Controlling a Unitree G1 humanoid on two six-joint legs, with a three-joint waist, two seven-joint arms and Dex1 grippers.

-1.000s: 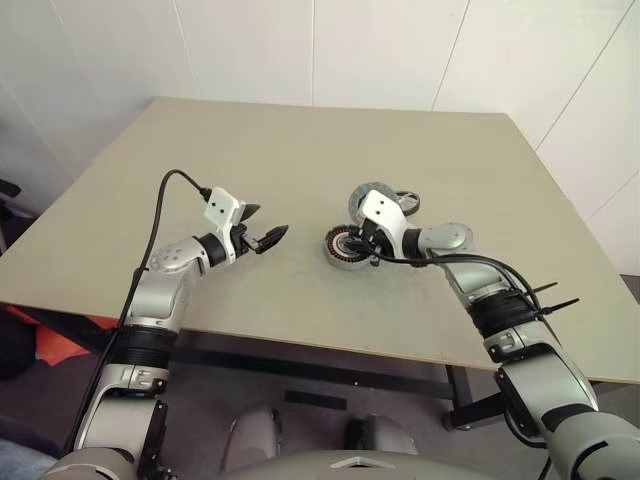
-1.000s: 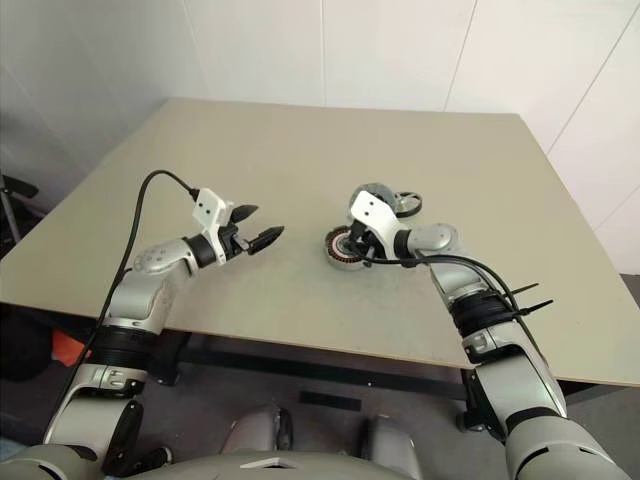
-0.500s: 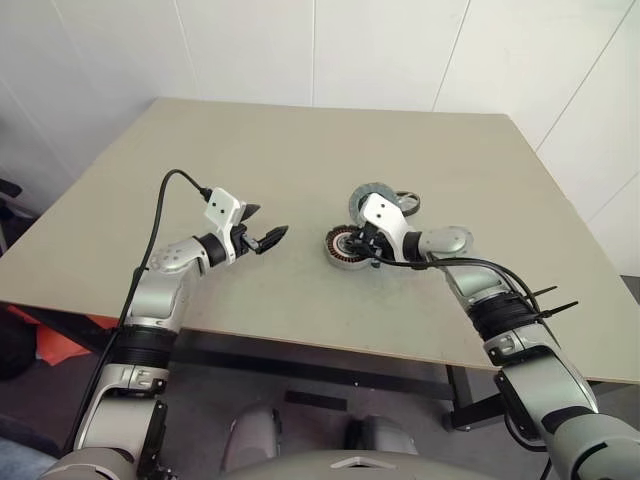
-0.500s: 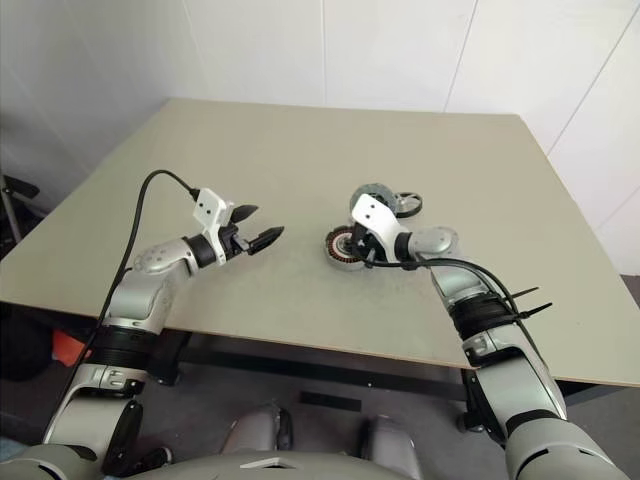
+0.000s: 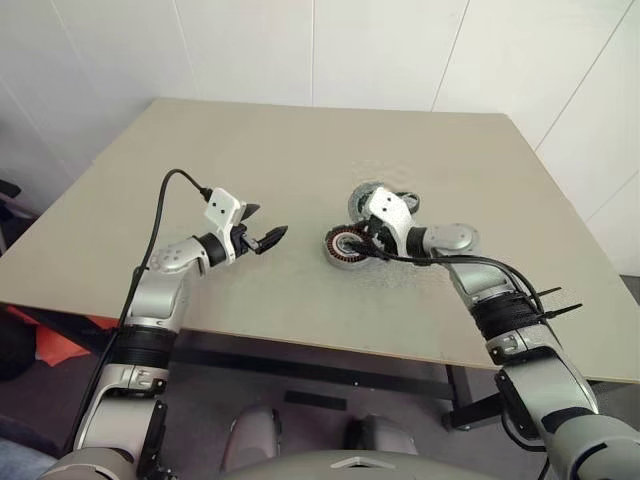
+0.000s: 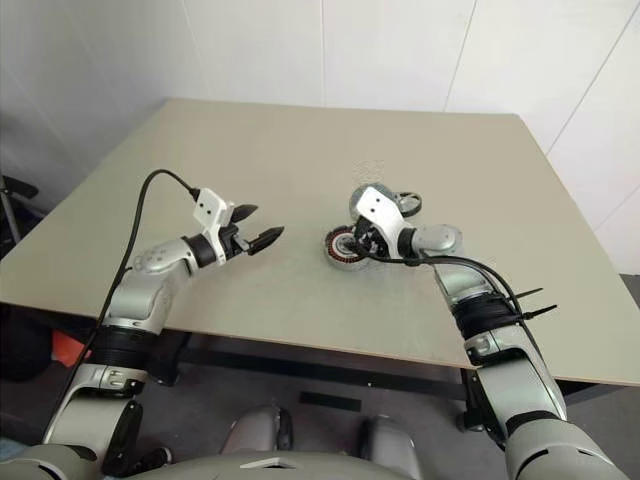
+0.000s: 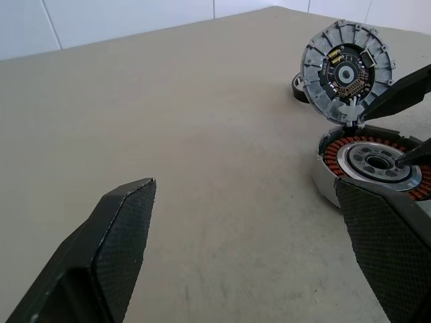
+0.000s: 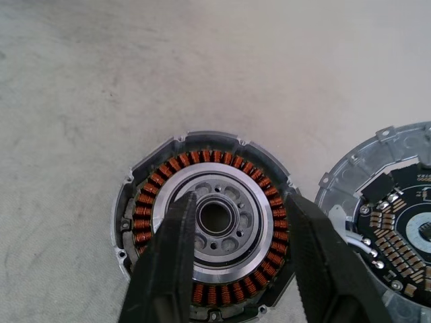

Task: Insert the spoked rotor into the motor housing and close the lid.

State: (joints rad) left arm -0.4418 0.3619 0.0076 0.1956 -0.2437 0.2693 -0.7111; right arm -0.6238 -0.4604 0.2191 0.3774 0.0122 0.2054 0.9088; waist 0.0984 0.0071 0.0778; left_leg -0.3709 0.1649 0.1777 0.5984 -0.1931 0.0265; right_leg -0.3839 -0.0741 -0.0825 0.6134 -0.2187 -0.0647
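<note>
Right wrist view: right gripper [image 8: 242, 252], jaws now parted wider, hovers over motor housing [image 8: 205, 229] on table [image 5: 200, 150], spoked rotor [image 8: 214, 222] lying behind the lid; lid [image 7: 346, 70] upright; left gripper [image 5: 262, 232] wide, empty.

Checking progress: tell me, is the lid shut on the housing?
No, the lid stands open, tilted up behind the housing, whose copper windings show.

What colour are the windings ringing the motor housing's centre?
Copper-orange, around the round dark metal motor housing's silver centre; clearest in the right wrist view.
</note>
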